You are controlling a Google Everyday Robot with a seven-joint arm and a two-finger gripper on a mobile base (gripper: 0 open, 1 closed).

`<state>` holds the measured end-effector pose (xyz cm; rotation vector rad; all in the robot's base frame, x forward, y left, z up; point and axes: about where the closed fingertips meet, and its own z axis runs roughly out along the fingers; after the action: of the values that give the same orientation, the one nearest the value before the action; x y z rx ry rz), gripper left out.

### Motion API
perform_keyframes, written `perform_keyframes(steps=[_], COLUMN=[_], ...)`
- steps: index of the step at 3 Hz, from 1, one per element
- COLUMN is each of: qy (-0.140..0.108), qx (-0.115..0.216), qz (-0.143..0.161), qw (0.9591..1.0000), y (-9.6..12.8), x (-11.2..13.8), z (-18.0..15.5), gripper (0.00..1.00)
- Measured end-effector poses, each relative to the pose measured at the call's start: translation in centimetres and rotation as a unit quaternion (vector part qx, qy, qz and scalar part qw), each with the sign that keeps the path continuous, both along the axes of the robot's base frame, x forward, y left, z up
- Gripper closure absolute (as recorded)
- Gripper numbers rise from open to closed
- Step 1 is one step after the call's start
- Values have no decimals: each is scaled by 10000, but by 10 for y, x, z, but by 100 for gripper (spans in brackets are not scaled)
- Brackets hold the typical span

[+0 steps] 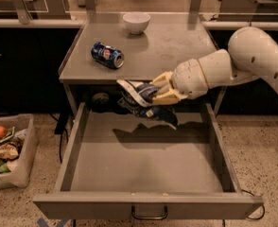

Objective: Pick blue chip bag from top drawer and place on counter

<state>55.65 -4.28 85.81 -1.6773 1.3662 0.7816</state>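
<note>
Grey worktop [177,51] fills the upper middle, with the open drawer [143,164] below. From the right a white arm [252,56] reaches in, bent and level, its jaws pinching the blue chip bag [139,98] at centre, above the drawer's back edge.

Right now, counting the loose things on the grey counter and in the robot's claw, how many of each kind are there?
Chip bags: 1, the blue chip bag, clamped in the gripper above the open top drawer.
Cans: 1, the blue soda can, lying on the counter.
Bowls: 1, the white bowl, at the counter's back.
Total: 3.
</note>
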Motion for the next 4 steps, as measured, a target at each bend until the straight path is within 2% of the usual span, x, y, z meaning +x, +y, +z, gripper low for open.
perform_keyframes(steps=[1,2,3,4], qy=[-500,-790,-812,-800], qx=[147,66,-432,-1192], qz=[30,16,-145,-540], qw=[9986,9969,9957,9882], y=[-5,-8,-6,4], x=[11,24,55,115], z=[81,143,167,151], gripper=[100,100,100,100])
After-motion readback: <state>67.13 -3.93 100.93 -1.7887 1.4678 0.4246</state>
